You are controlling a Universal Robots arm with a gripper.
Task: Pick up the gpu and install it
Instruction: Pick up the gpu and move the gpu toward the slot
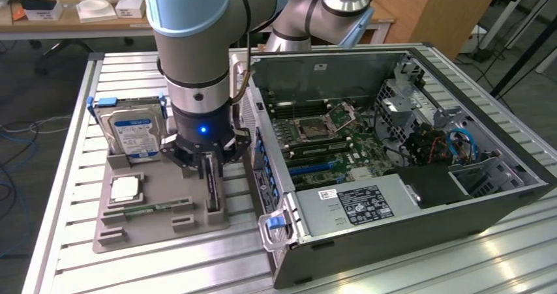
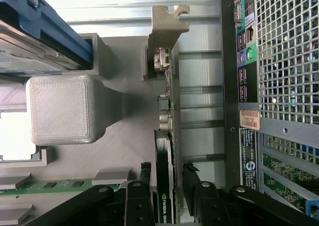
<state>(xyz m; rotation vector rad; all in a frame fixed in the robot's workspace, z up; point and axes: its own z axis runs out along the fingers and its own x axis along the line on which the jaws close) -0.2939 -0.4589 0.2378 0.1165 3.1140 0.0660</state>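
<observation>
- One arm (image 1: 205, 40) with one end effector (image 1: 211, 169) is reaching down at the left-centre of the exterior view.
- One gpu (image 1: 212, 188), one hard drive (image 1: 132, 134), one processor chip (image 1: 126, 188) and one memory stick (image 1: 152, 209) are sitting in one grey tray (image 1: 161, 232).
- One open case (image 1: 418, 222) is filling the exterior view's right.
- The gpu is standing on edge in a slot along the tray side nearest the case.
- In the wrist view the end effector (image 2: 167, 168) is straddling the gpu (image 2: 167, 151). Its fingers (image 2: 144, 186) are standing apart, with a thin gap showing on each side of the card.
- A narrow strip of surface (image 2: 199, 106) is separating the gpu from the case's rear panel (image 2: 244, 86).
- Bare surface (image 1: 130, 72) is showing around the tray.
- Inside the case, a motherboard (image 1: 335, 134), a labelled power supply (image 1: 361, 203) and blue cables (image 1: 457, 141) are lying exposed.
</observation>
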